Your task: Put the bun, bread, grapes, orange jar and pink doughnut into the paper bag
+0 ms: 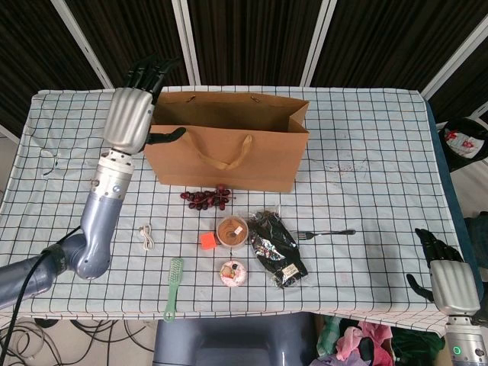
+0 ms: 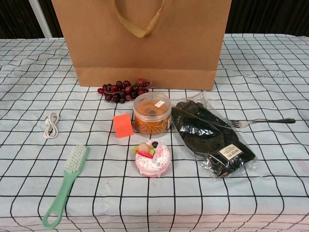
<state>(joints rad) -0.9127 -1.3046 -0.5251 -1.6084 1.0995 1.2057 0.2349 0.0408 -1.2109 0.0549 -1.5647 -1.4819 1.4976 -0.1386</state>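
Left hand (image 1: 131, 107), fingers spread and empty, is hovering beside the bag (image 1: 229, 145); grapes (image 2: 123, 90) probably next, needing a reach down.

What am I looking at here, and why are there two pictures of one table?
It is a two-armed robot at a table. One camera looks down from its head, the other sits low on its chest. The left robot hand is beside the paper bag, fingers spread, holding nothing. The right robot hand waits at the table's near edge, also holding nothing. On the checked cloth lie grapes, an orange jar, a pink doughnut, an orange cube, a green brush, a white cable, a fork and bagged black gloves.
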